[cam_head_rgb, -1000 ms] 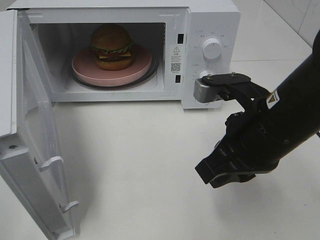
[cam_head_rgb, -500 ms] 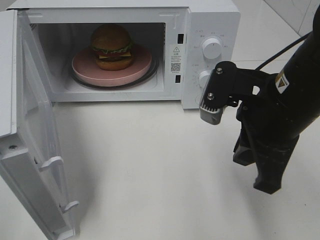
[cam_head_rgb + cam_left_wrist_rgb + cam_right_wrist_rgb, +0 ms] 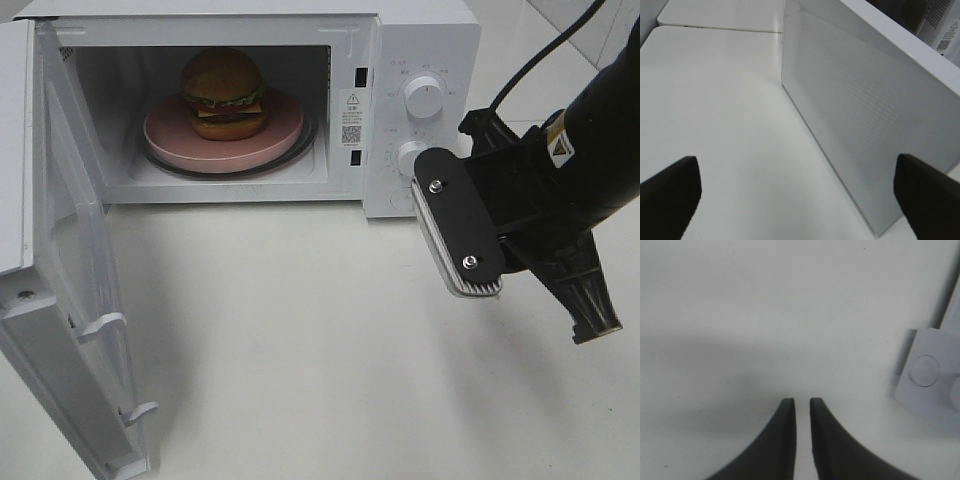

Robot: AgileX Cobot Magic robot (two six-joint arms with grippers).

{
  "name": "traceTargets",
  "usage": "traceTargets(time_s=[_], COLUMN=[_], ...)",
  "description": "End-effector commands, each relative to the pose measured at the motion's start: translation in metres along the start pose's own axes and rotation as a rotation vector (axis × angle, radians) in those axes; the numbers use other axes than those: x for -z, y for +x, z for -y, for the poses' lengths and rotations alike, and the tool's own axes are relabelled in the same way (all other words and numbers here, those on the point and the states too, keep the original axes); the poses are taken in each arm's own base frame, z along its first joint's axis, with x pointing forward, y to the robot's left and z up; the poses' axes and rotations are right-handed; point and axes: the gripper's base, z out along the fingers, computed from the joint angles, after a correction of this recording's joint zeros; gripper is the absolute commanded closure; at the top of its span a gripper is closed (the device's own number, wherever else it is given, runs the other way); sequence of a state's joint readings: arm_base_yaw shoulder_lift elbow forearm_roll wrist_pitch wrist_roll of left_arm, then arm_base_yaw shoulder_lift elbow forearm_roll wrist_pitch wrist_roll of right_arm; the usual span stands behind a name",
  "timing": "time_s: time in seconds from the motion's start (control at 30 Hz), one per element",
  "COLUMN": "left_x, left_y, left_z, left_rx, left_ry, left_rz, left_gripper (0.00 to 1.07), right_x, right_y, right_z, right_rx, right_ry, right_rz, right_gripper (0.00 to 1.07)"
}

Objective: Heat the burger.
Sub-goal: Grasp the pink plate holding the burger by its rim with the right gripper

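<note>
The high view alone shows the burger (image 3: 223,92): it sits on a pink plate (image 3: 165,135) inside the microwave (image 3: 420,40), in the upper left of the frame, near the plate's centre. The door (image 3: 75,260) stands swung out at the left edge. 2 knobs (image 3: 424,97) sit one above the other on the panel to the right of the cavity.

In the same view the right arm fills the right side, beside the panel. A black mount (image 3: 455,220) with 2 screws and a ribbed grey edge faces the camera, just right of the lower knob. The right gripper (image 3: 592,318) points down toward the lower right over the white table (image 3: 300,330). Its gap cannot be read from here.

The right wrist view settles that: 2 dark fingers (image 3: 785,425) rise from the bottom centre with only a thin slit between them, and nothing is in it. A pale square piece (image 3: 925,372) with a round mark lies at the right edge.

The left gripper (image 3: 800,195) appears only in its own wrist view. Its fingertips (image 3: 670,190) sit in the 2 lower corners, spread wide and empty, with the door's dotted outer face running from top centre to the lower right.
</note>
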State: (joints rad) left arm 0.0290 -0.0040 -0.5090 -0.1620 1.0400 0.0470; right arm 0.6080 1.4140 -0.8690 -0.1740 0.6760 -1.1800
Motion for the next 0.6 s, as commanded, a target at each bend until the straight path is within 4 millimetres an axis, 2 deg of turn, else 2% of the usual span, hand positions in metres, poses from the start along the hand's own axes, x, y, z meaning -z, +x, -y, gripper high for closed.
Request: traceTargets(time_s=[0.03, 0.2, 0.3, 0.33, 0.37, 0.4, 0.43, 0.47, 0.5, 0.53, 0.57, 0.6], left_x=[0.002, 0.002, 0.002, 0.002, 0.002, 0.002, 0.002, 0.002, 0.002, 0.002, 0.002, 0.002], left_y=[0.001, 0.001, 0.001, 0.001, 0.001, 0.001, 0.001, 0.001, 0.001, 0.001, 0.001, 0.001], left_z=[0.000, 0.000, 0.000, 0.000, 0.000, 0.000, 0.000, 0.000, 0.000, 0.000, 0.000, 0.000], left_rx=[0.002, 0.002, 0.002, 0.002, 0.002, 0.002, 0.002, 0.002, 0.002, 0.002, 0.002, 0.002], left_ry=[0.002, 0.002, 0.002, 0.002, 0.002, 0.002, 0.002, 0.002, 0.002, 0.002, 0.002, 0.002], left_rz=[0.027, 0.027, 0.027, 0.027, 0.027, 0.027, 0.027, 0.027, 0.027, 0.027, 0.027, 0.027], left_gripper=[0.07, 0.07, 0.07, 0.07, 0.07, 0.07, 0.07, 0.07, 0.07, 0.07, 0.07, 0.07], right_x=[0.002, 0.003, 0.003, 0.003, 0.003, 0.004, 0.004, 0.004, 0.003, 0.003, 0.003, -0.001], right_y=[0.001, -0.002, -0.004, -0.004, -0.004, -0.004, -0.004, -0.004, -0.005, -0.005, -0.005, -0.006], right_z=[0.005, 0.012, 0.015, 0.016, 0.016, 0.017, 0.017, 0.017, 0.018, 0.018, 0.018, 0.019], right_rx=[0.072, 0.105, 0.105, 0.105, 0.105, 0.105, 0.106, 0.106, 0.104, 0.099, 0.099, 0.077], right_ry=[0.056, 0.132, 0.165, 0.180, 0.180, 0.189, 0.191, 0.191, 0.194, 0.197, 0.197, 0.197], right_rz=[-0.004, 0.023, 0.037, 0.042, 0.042, 0.045, 0.045, 0.045, 0.046, 0.048, 0.048, 0.052], right_gripper=[0.93, 0.90, 0.84, 0.77, 0.77, 0.66, 0.61, 0.61, 0.50, 0.45, 0.45, 0.32])
